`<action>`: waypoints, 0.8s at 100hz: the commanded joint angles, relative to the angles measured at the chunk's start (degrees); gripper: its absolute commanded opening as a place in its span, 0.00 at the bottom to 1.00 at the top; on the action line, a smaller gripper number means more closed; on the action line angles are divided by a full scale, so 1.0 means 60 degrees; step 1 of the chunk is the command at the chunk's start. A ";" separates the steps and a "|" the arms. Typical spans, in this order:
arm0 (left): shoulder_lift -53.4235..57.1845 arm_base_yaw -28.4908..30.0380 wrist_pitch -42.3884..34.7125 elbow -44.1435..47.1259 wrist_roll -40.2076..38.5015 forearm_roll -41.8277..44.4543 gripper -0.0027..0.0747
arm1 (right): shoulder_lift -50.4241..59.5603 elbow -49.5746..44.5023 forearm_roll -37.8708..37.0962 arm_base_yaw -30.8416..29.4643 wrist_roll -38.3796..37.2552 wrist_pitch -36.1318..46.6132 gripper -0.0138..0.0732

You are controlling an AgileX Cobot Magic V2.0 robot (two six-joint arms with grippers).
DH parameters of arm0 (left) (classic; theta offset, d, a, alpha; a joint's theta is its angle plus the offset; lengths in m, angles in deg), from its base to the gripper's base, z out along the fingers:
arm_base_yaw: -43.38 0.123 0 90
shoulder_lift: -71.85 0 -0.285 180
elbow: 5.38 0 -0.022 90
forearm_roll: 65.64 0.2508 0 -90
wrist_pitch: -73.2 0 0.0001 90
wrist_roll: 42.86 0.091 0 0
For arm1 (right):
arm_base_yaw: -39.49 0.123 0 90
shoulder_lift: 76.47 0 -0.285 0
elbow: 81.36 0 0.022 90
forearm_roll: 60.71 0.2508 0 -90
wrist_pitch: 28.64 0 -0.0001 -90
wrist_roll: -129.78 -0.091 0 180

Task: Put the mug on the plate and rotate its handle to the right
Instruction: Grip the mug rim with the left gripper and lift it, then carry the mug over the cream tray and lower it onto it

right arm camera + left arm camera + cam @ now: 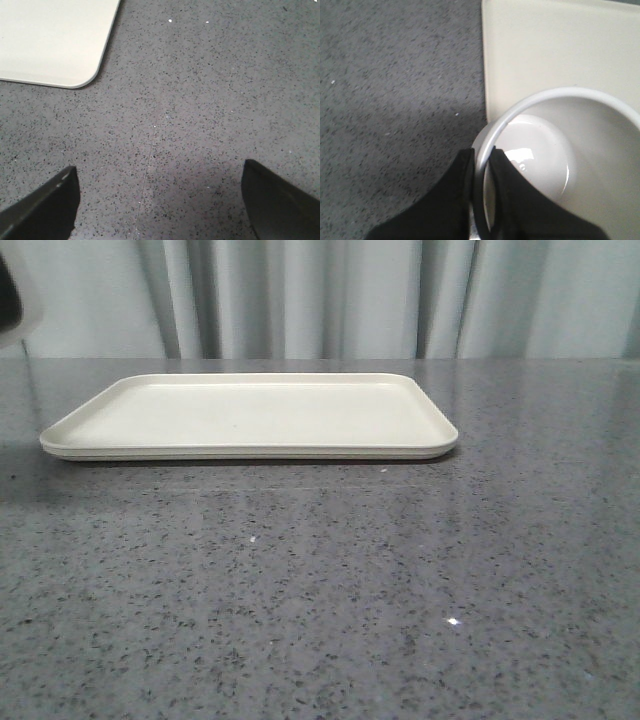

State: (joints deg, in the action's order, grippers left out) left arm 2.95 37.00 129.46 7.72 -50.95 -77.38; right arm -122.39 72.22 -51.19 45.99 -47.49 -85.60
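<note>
The cream-white plate [250, 415] lies flat on the grey speckled table; nothing stands on it in the front view. In the left wrist view my left gripper [483, 159] is shut on the white mug's [545, 155] rim, one finger inside and one outside the wall. The mug hangs over the plate's edge [492, 75], partly above the plate and partly above the table. The handle and smiley face are hidden. My right gripper [159, 175] is open and empty over bare table beside the plate's corner [60, 45]. Part of the mug shows at the upper left edge of the front view.
A grey speckled tabletop [320, 590] stretches in front of and around the plate. Pale curtains [320, 295] hang behind the table. A dark object [8, 295] shows at the far left edge of the front view.
</note>
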 commanded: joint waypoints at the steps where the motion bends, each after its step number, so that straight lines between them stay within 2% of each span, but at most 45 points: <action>1: -0.0416 -0.0486 -0.0625 -0.0806 -0.0048 -0.0275 0.01 | -0.0069 0.0310 0.0092 -0.0088 0.0051 0.0523 0.90; 41: -0.3647 -0.2254 -0.1026 -0.3188 -0.0641 -0.0275 0.01 | -0.0069 0.0310 0.0092 -0.0088 0.0051 0.0523 0.90; 80: -0.5694 -0.3223 -0.1043 -0.4628 -0.1747 0.0444 0.01 | -0.0069 0.0310 0.0092 -0.0088 0.0051 0.0523 0.90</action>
State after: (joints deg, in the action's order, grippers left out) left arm -31.98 18.92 126.32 -17.19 -59.48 -74.96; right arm -122.39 72.22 -51.19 45.99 -47.49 -85.69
